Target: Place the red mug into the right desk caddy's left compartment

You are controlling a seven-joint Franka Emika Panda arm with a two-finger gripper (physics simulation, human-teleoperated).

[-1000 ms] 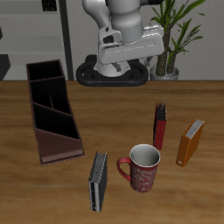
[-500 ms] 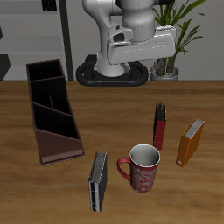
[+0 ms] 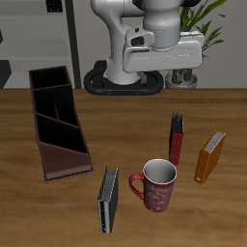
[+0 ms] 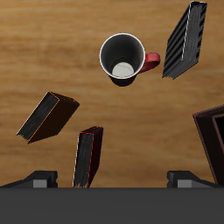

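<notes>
The hand (image 4: 112, 179) hangs high above the wood-grain tabletop (image 3: 125, 125), holding nothing. In the wrist view only the two dark fingertips (image 4: 33, 178) show at the frame's edge, set far apart, so the hand is spread wide.

Well below the hand and toward the tabletop's front edge stands the red mug (image 3: 154, 184), upright on the bare wood. It is a glossy, dark red cylinder with a pale speckled pattern, a loop handle and a white inside; in the wrist view (image 4: 122, 59) its round rim appears as a thin white ring around a dark interior with a pale disc at the bottom.

Just beside the mug's handle, a slim grey-black book (image 3: 108, 199) stands on edge, its cover ribbed with fine lines. Between the hand and the mug stands a red upright book (image 3: 177, 138), thin, with a dark spine. Near it, slightly tilted, stands an orange-brown book (image 3: 209, 157) with a pale page block.

Off to the side of the hand, well apart from the mug, lies the right desk caddy (image 3: 56, 121), a long, dark brown-maroon open-topped tray with straight walls and inner dividers. Its left compartment (image 3: 64, 158), the large end section nearest the front edge, has a low sloping outer wall and a slanted divider. Behind the arm, a potted plant (image 3: 198, 43) with narrow green leaves stands.
</notes>
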